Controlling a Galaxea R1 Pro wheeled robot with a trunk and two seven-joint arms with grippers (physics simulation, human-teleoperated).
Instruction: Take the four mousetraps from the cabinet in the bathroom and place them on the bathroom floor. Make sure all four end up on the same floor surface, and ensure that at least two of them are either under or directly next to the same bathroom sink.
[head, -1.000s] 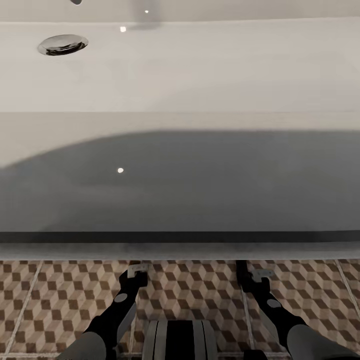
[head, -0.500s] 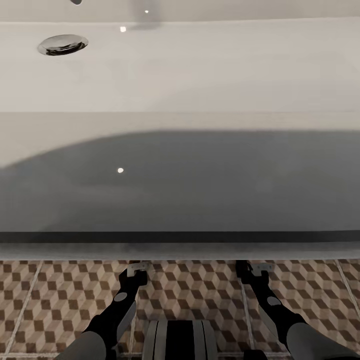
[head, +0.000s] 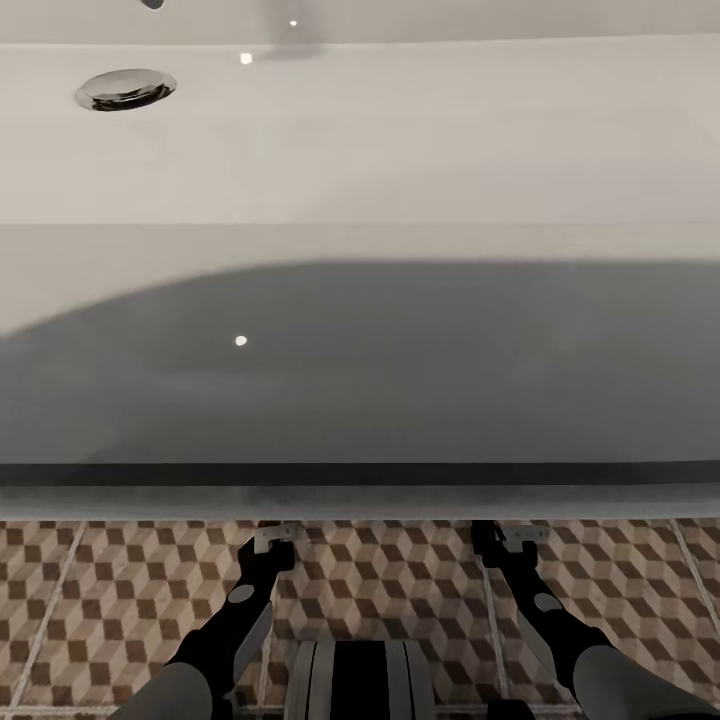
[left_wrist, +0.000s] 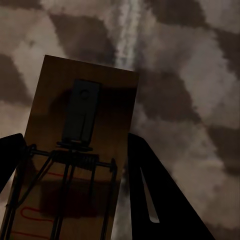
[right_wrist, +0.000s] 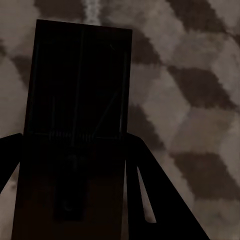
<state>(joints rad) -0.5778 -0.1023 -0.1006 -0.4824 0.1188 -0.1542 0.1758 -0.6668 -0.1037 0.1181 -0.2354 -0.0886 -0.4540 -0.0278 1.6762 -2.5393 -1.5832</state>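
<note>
A tan mousetrap with dark wire and a red mark sits between the dark fingers of my left gripper, which is shut on it, close above the cube-patterned bathroom floor. My right gripper is shut on a second mousetrap, dark in shadow, low over the floor. In the head view both grippers, left and right, reach to the front edge of the white sink, their tips under its rim.
The sink's chrome drain lies at the far left of the basin. The sink's shadowed front face hangs over the tiles. My own base is at the bottom between the arms.
My right gripper has edged slightly forward toward the sink's underside. The left arm and the view have not moved.
</note>
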